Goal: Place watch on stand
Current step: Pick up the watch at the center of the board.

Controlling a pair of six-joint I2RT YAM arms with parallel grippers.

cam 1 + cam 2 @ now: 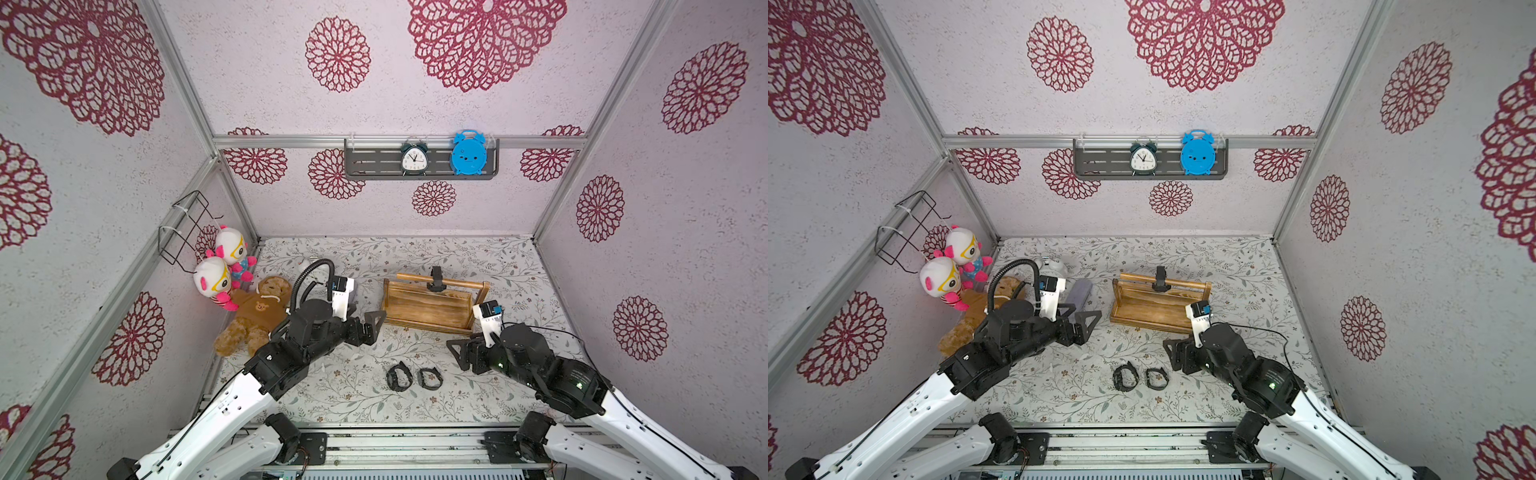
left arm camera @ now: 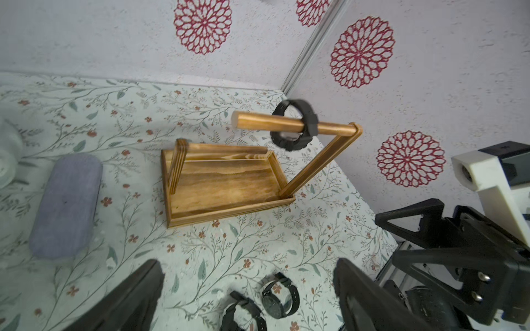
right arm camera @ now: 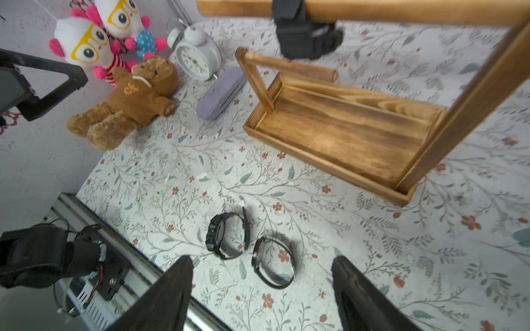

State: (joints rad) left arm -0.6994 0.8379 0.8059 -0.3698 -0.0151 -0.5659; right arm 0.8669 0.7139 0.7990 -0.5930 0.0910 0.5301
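A black watch (image 2: pixel 311 120) hangs looped around the upper bar (image 2: pixel 258 121) of the wooden stand (image 2: pixel 223 186), roughly midway along it; the stand's shallow tray sits flat on the floral table (image 1: pixel 353 395), toward the back; a second, lower bar (image 3: pixel 289 67) juts from the stand's shorter upright.

In front of the stand, on the side nearer the arms, two more watches lie on the table just beside each other, straps closed into loops; the chunky black watch (image 3: pixel 212 232) is the left one, and the slim black watch (image 3: pixel 255 256) with a round dial is the right one.

The right gripper (image 3: pixel 262 259) sits in front of the stand's right corner, jaws apart with nothing between them; in its wrist view the two loose watches lie just ahead of its fingers. The left gripper (image 2: pixel 248 263) sits in front of the stand's left end, jaws spread wide and holding nothing.

Left of the stand lies a grey oblong case (image 2: pixel 66 203); behind the case stands a white twin-bell alarm clock (image 3: pixel 195 57); further left of the stand a brown teddy bear (image 3: pixel 129 97) lies on the table; two white plush dolls (image 3: pixel 86 43) with yellow glasses hang at the left wall below a black wire basket (image 1: pixel 187 224).

On the back wall above the stand a dark grey slotted shelf (image 1: pixel 374 162) carries a dark green alarm clock (image 1: pixel 413 158) and a blue alarm clock (image 1: pixel 468 153).
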